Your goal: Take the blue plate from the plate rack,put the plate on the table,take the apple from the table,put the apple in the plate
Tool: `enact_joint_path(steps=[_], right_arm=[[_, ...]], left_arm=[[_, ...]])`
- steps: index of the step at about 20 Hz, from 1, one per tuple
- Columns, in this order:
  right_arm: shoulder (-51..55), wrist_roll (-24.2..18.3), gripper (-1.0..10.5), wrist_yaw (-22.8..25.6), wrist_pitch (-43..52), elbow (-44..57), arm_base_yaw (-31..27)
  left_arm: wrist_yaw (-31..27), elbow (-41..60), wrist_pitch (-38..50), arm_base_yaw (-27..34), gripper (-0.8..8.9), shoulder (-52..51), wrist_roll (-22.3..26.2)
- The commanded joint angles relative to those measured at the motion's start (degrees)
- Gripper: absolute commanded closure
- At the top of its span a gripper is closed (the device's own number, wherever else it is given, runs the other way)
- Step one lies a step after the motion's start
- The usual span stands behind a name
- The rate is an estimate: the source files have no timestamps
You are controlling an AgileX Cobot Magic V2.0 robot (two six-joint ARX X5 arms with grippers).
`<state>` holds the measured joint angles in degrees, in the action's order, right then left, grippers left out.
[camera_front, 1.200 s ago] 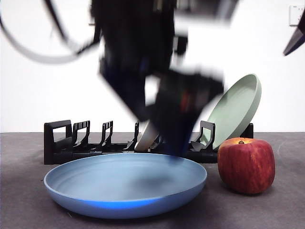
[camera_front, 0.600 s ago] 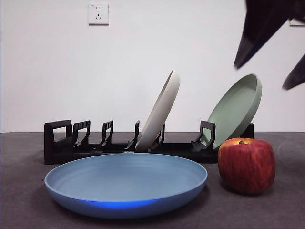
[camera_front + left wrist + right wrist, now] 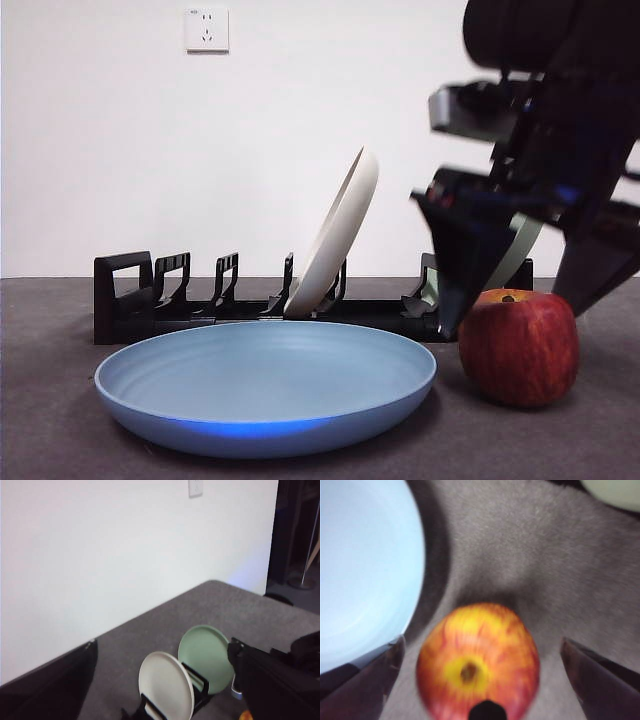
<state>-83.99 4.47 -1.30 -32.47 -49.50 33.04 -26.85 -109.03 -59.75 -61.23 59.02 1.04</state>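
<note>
The blue plate (image 3: 265,385) lies flat on the table (image 3: 45,420), in front of the black plate rack (image 3: 130,295). The red apple (image 3: 518,345) stands on the table just beside the plate's rim. My right gripper (image 3: 512,308) is open and hangs over the apple, one jaw on each side and apart from it. The right wrist view shows the right gripper (image 3: 480,685) above the apple (image 3: 477,655), with the blue plate (image 3: 360,570) beside it. My left gripper (image 3: 162,680) is open and empty, high above the rack (image 3: 197,682), out of the front view.
A cream-white plate (image 3: 335,235) leans upright in the middle of the rack. A pale green plate (image 3: 515,250) stands at the rack's end, mostly hidden behind the right arm. Both also show in the left wrist view, cream-white (image 3: 165,685) and pale green (image 3: 205,650).
The arm over the blue plate has lifted out of the front view, leaving the plate on the table. The right arm has come down from the upper right over the apple.
</note>
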Motion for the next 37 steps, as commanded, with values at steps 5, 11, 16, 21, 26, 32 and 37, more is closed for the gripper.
enact_joint_path(steps=[5, 11, 16, 21, 26, 32, 37], right_arm=[[-3.48, -0.48, 9.5, 0.15, 0.33, -0.15, 0.15], [0.63, 2.23, 9.6, -0.26, -0.79, -2.47, 0.57], [2.78, 3.45, 9.6, -6.32, -1.57, -8.81, 5.81], [2.60, 4.11, 9.6, -6.23, 4.63, -10.05, 13.38], [-2.19, 4.66, 9.6, -6.23, 7.98, -11.41, 16.33], [-12.55, 2.43, 9.6, -5.57, 8.15, -13.86, 16.63], [-19.45, 1.70, 9.4, -2.60, 8.13, -13.88, 16.72]], left_arm=[[-0.17, 0.13, -3.85, 0.20, 3.75, 0.07, -0.92], [-2.34, 0.13, -9.25, 0.22, 3.76, 1.42, -1.03], [-4.98, 0.37, -16.09, 1.11, 3.77, 7.17, -2.78], [-7.76, 3.28, -18.69, 9.03, 3.78, 7.30, -6.01], [-10.64, 14.08, -18.53, 17.05, 3.78, 0.00, -9.92], [-10.71, 32.20, -18.82, 17.84, 3.78, -15.93, -22.12], [-10.47, 40.96, -19.63, 17.84, 3.78, -26.75, -27.80]])
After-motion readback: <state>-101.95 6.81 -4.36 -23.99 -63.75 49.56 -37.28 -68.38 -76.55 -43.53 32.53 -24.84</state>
